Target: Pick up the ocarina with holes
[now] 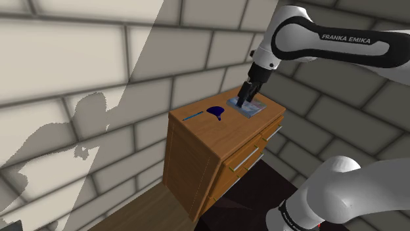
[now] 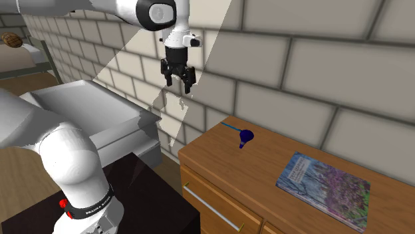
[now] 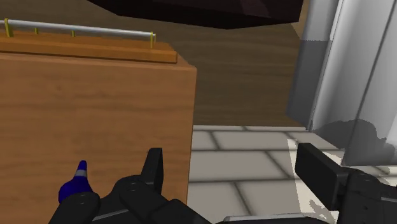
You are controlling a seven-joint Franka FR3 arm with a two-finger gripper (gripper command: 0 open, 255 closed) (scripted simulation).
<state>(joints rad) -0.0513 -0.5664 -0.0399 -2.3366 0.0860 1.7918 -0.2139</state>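
Hovering jaws open, empty | blue ocarina (image 2: pixel 245 137) on cabinet (image 2: pixel 266 163) | book (image 2: pixel 322 181) apart

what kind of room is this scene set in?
Likely a bedroom or a similar room in a house: a wooden drawer cabinet with a book lying on top stands by a pale block wall.

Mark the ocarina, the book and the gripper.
ocarina (image 2: pixel 245 137), second exterior view, on its blue bulb.
book (image 2: pixel 322 181), second exterior view, middle of its cover.
gripper (image 2: pixel 178 85), second exterior view, midway between its open fingertips.
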